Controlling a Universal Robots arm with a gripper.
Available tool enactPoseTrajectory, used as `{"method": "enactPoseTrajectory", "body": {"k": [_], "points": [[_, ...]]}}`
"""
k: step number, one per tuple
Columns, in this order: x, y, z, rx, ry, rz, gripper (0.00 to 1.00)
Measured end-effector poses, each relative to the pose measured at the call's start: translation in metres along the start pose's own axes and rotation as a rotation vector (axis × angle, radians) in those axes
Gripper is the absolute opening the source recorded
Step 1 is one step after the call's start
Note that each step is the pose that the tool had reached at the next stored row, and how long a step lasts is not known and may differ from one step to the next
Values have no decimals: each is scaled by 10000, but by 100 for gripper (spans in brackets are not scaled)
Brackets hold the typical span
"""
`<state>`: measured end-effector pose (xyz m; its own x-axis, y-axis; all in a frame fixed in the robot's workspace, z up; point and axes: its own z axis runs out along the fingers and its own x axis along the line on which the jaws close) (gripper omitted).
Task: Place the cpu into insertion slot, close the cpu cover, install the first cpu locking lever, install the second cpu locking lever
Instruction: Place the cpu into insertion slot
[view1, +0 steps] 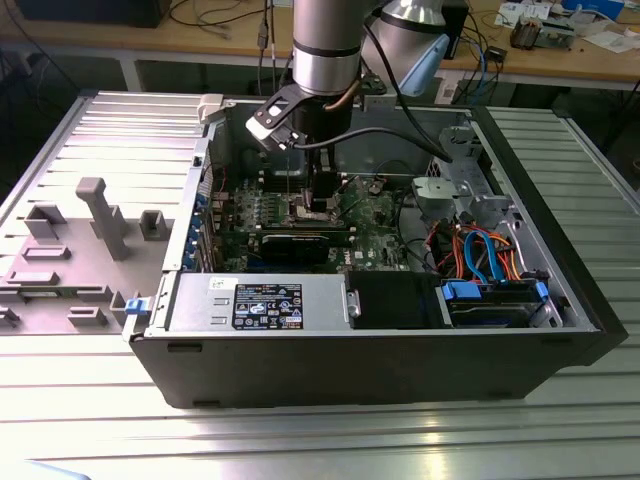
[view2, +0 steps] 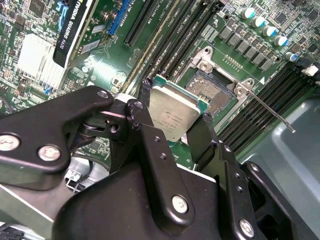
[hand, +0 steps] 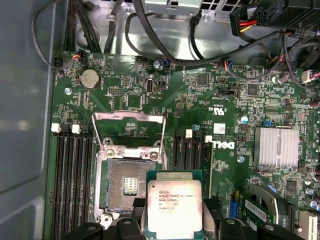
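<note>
We see the claw (view2: 176, 107) grasping the cpu (hand: 174, 207), the insertion slot (hand: 125, 182) just beside it, its cpu cover (hand: 130, 116) lifted.

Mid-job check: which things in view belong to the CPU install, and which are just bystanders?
Job: gripper, holding the cpu; insertion slot, empty; cpu cover, swung open; locking lever.
Bystanders: graphics card; memory slots; heatsink; coin battery.
</note>
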<state>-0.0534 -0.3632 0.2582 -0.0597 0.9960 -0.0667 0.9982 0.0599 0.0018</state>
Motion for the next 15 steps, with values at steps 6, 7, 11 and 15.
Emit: {"method": "enactPoseTrajectory", "body": {"k": [6, 7, 11, 15], "points": [[17, -11, 8, 0, 0, -1, 54], [20, -11, 11, 0, 1, -1, 54], [25, -11, 19, 1, -1, 0, 54], [28, -11, 31, 0, 0, 0, 54]]}}
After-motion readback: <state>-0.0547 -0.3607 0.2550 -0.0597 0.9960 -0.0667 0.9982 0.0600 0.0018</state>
